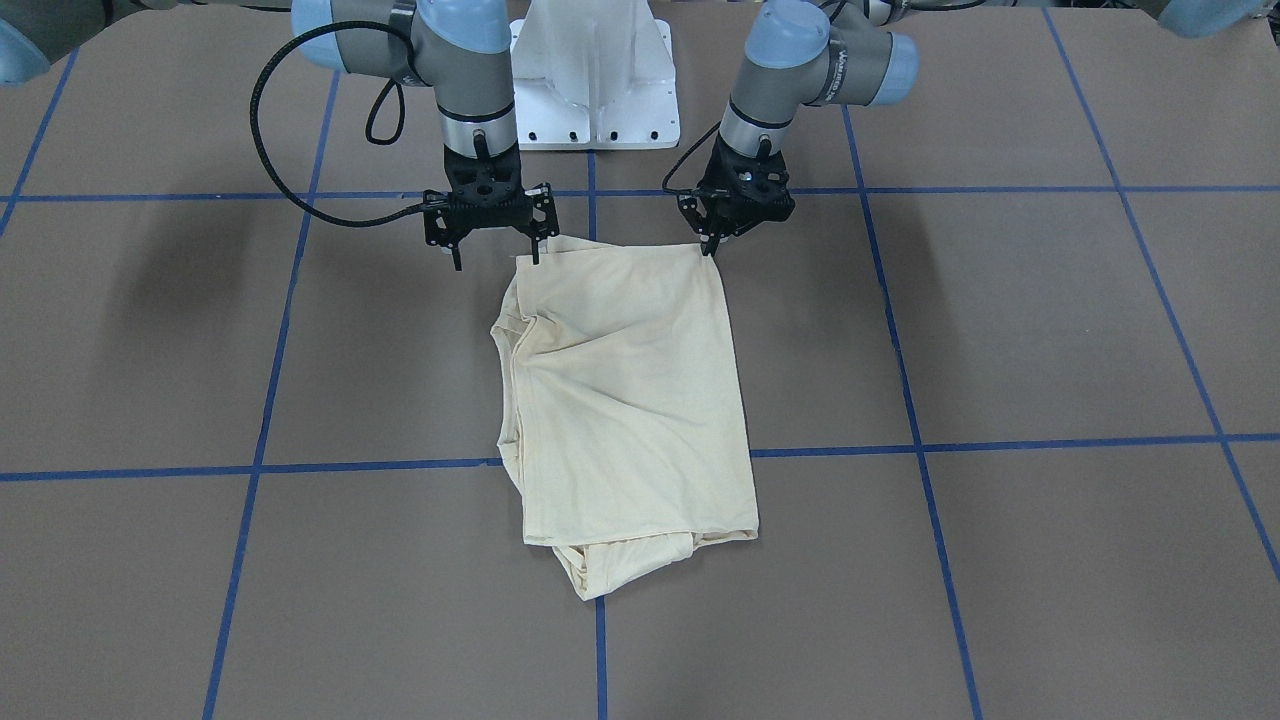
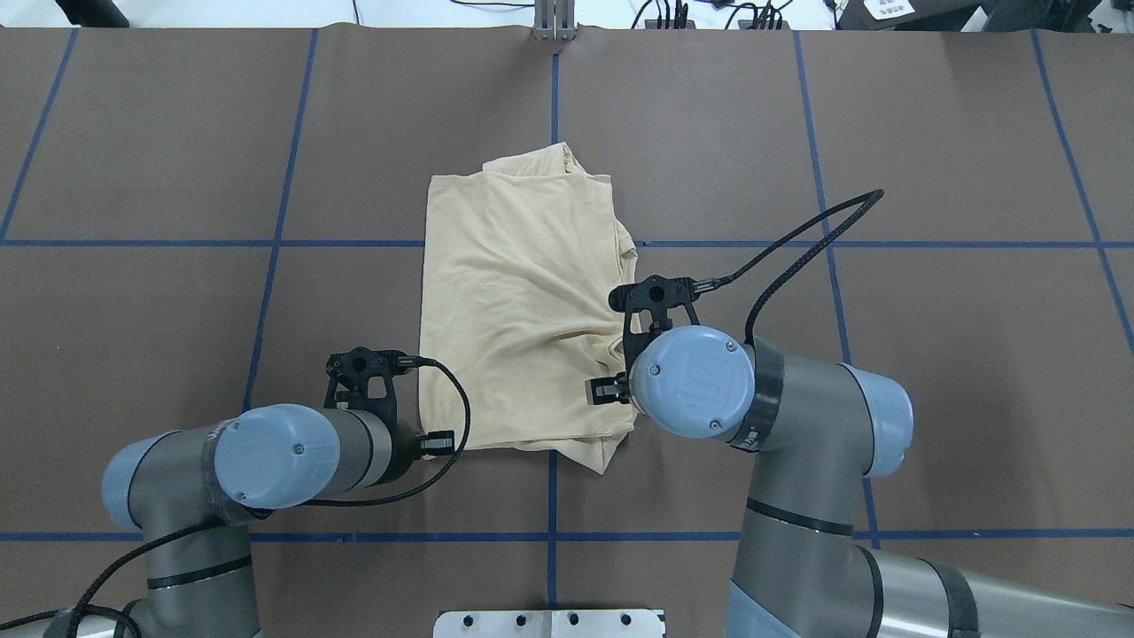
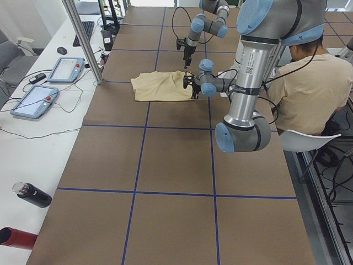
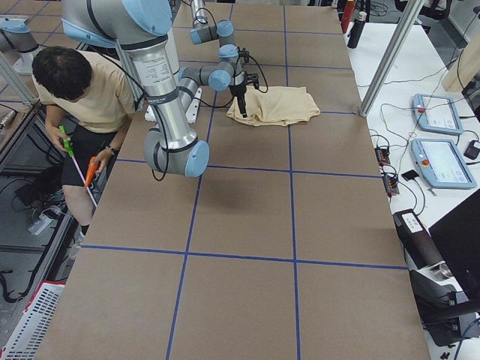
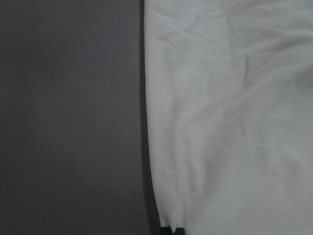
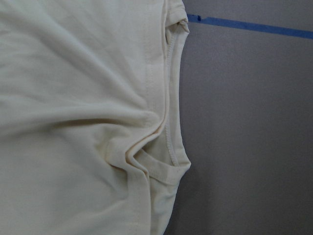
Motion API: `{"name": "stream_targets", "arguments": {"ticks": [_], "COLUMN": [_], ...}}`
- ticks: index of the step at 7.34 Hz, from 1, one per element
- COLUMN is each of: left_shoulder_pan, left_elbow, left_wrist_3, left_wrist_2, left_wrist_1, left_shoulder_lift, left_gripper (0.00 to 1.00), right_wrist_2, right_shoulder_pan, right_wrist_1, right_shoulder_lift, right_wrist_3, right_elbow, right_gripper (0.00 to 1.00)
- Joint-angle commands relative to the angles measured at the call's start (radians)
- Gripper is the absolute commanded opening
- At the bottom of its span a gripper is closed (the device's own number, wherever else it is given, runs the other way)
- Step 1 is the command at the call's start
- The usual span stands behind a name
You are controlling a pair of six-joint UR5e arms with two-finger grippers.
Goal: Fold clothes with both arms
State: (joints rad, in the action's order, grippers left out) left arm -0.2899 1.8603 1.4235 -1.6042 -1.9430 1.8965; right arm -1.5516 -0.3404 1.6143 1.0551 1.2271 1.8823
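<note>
Left hand [image 1: 712, 248]: closed, fingertips pinching the shirt [image 1: 630, 400] at its corner nearest the robot.
Right hand [image 1: 497, 260]: fingers spread wide at the other near corner, gripping nothing.
Shirt: folded into a rough rectangle, lying mid-table [image 1: 1000, 320] across a blue tape line [image 1: 1000, 441].

The shirt [image 2: 523, 310] lies on the table [image 2: 177, 159], left pincer [image 1: 712, 247] at its robot-side left corner, right pincer [image 1: 497, 256] at the other.
</note>
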Motion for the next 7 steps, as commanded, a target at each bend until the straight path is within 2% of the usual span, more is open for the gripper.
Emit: {"name": "stream_targets", "arguments": {"ticks": [1,2,4,7], "left_shoulder_pan": [0.000,-0.002,-0.002,-0.002], "left_elbow": [0.008,0.010,0.011,0.011], "left_wrist_3": [0.002,0.002,0.002,0.002], "left_wrist_2": [0.001,0.001,0.001,0.001], "left_wrist_1": [-0.001,-0.001,-0.001,-0.001], "left_shoulder_lift": [0.000,-0.004,-0.004,-0.005], "left_gripper": [0.00,0.00,0.00,0.00], "right_wrist_2": [0.076,0.140,0.156,0.171], "right_shoulder_pan": [0.056,0.066,0.067,0.075], "right_wrist_1": [-0.242,-0.264,-0.264,-0.254], "right_shoulder_lift": [0.066,0.054,0.031,0.033], "right_wrist_3": [0.101,0.101,0.101,0.101], "right_elbow": [-0.047,-0.101,-0.130,-0.152], "right_gripper": [0.98,0.91,0.71,0.67]}}
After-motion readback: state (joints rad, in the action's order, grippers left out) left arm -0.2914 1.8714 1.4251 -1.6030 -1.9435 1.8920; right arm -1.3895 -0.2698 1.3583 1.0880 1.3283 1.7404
